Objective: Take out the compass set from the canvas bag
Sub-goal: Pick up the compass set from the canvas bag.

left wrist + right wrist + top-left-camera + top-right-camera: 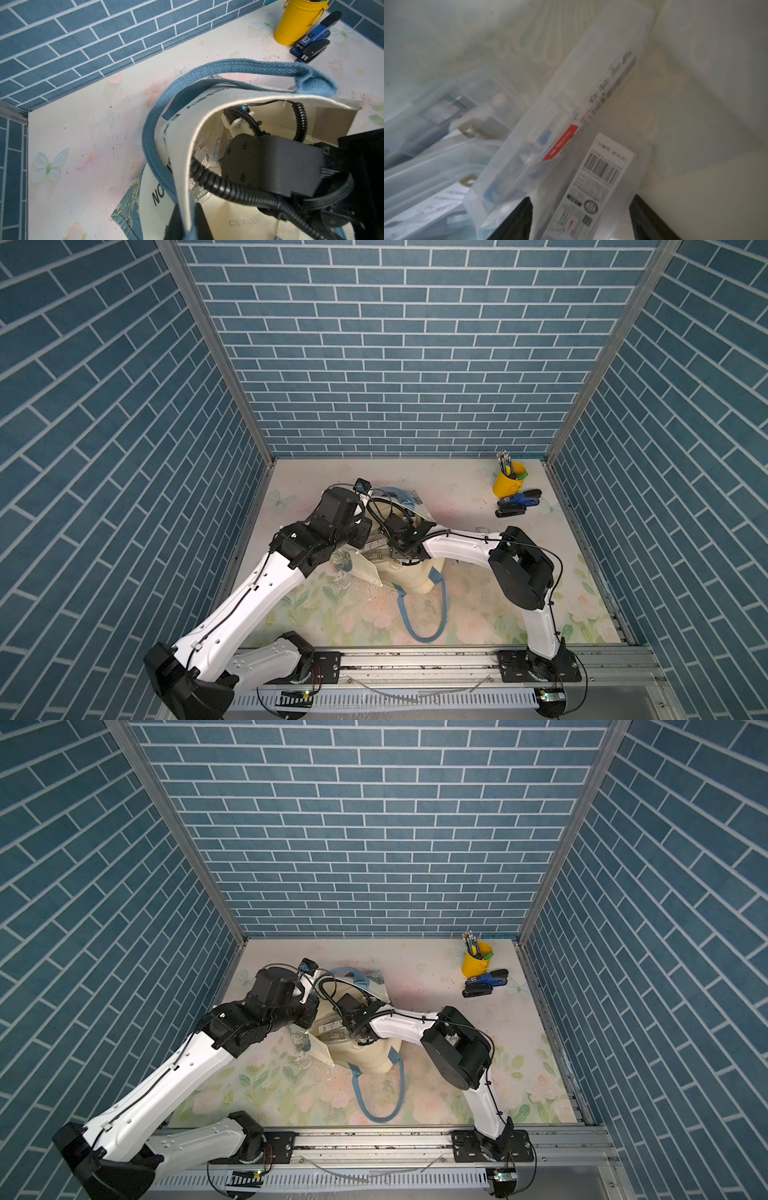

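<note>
Left arm (249,597) fills the near corner, left pincer (187,225) clamped on the rim of the canvas bag (409,580), lifting the mouth open. Right arm (457,549) reaches inside. Bag lies mid-desk (478,614). I see the compass set (571,145), a clear plastic case, inside the bag beside other clear cases (436,166). Right pincer (581,220) straddles its barcode end, jaws wide; can't tell if they're biting. Yellow pencil cup (508,483) and staplers (518,504) sit in the far right corner, well apart.
</note>
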Robot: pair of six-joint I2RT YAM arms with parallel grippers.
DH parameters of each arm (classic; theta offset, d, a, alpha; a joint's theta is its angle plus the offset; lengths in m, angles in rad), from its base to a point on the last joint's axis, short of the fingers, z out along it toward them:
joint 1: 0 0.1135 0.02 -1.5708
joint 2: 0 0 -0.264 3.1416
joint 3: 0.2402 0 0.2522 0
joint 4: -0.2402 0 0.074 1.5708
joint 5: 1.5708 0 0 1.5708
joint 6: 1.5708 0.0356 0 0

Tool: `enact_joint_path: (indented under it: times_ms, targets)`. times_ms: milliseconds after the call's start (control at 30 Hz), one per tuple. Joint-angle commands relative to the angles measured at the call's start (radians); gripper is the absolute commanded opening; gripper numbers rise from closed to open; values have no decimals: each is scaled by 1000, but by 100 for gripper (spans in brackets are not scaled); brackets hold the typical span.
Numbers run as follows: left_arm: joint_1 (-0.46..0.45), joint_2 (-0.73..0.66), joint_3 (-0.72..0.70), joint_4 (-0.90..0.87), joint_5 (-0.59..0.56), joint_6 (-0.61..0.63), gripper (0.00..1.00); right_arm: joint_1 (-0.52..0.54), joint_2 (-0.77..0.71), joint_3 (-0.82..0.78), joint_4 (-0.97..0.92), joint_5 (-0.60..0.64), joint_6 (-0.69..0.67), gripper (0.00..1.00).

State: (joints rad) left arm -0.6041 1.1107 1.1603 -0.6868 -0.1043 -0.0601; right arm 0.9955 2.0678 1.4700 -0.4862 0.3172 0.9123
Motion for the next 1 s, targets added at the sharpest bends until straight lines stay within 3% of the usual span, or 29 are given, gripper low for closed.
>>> enact_joint_path:
  times_ms: [0, 367, 600, 767, 967]
  targets:
    - [-10, -24, 3, 45, 51, 9, 0, -13, 36, 67, 3, -33, 18, 71]
    - [-10, -23, 3, 45, 45, 12, 0, -29, 40, 67, -11, -8, -22, 50]
    - [-10, -22, 3, 45, 42, 13, 0, -29, 56, 84, -43, 8, -42, 49]
    - [-8, -23, 2, 44, 41, 14, 0, -27, 96, 122, -83, 7, -57, 57]
    - [-8, -23, 2, 44, 38, 14, 0, -28, 115, 140, -98, 11, -68, 57]
